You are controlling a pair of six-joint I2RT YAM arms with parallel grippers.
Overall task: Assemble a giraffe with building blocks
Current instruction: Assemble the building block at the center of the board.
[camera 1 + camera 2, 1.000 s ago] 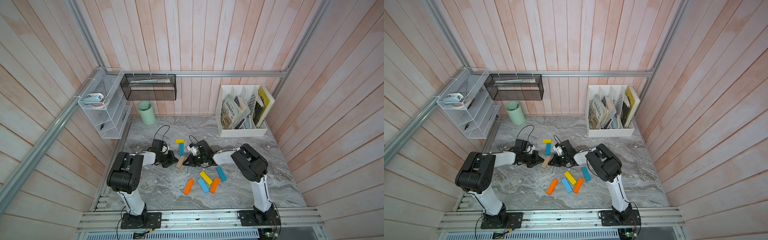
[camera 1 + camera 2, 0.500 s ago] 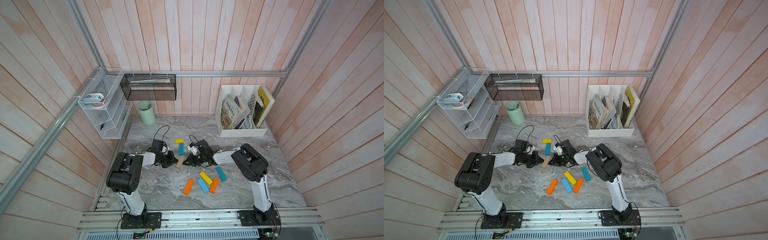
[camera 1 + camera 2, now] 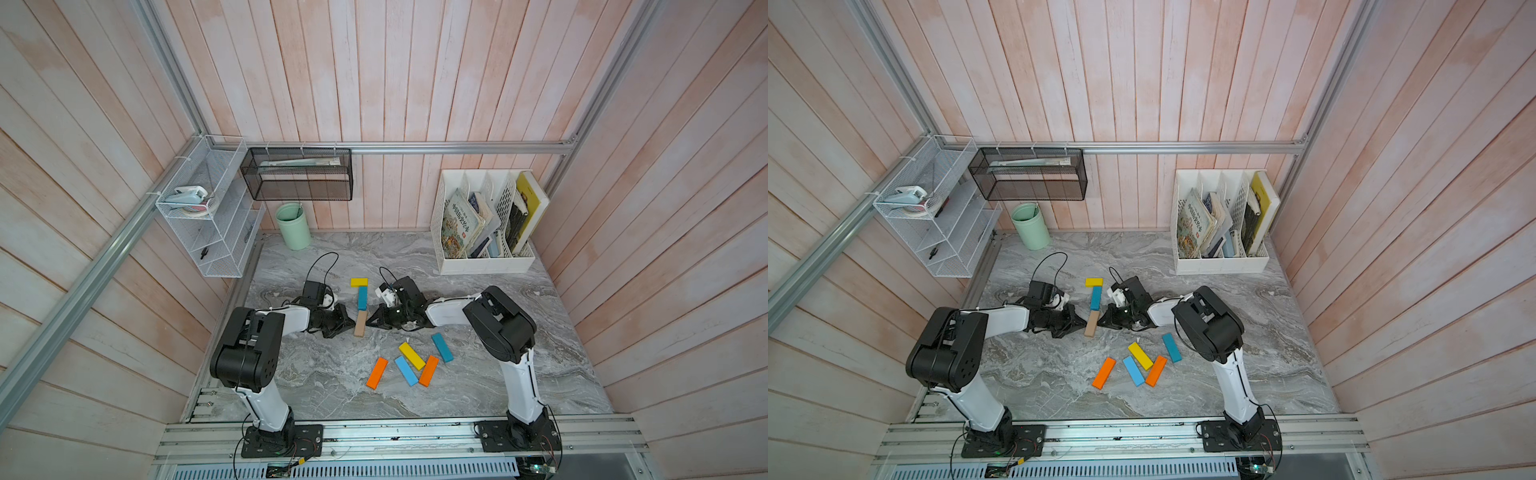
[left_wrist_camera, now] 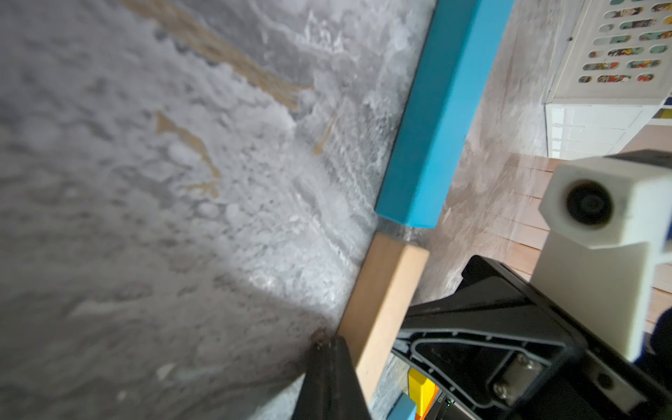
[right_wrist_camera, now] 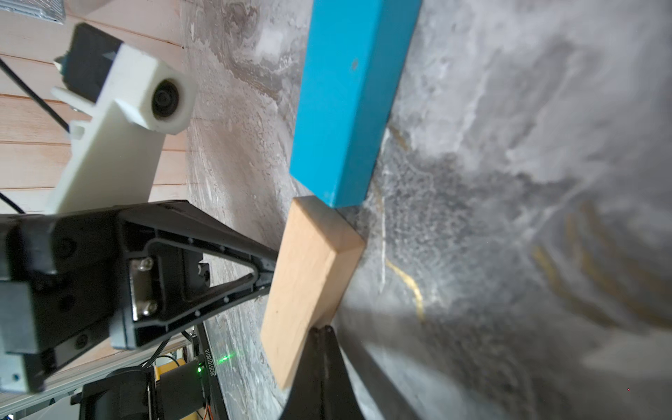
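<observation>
Centre frame in both top views, the left gripper (image 3: pixel 348 322) and right gripper (image 3: pixel 372 323), jaws closed and empty, flank the tan block (image 3: pixel 360 323) beneath the teal block (image 3: pixel 362 297) and yellow block (image 3: pixel 359 282). Right of centre, a white file holder (image 3: pixel 486 264) holds books; left of it, a black mesh basket (image 3: pixel 299 191) holds papers.

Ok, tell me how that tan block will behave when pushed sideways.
The tan block looks like stiff solid wood, so it should not flex. Lying flat on the smooth marble table, it will probably slide or pivot rather than roll or tip.
</observation>
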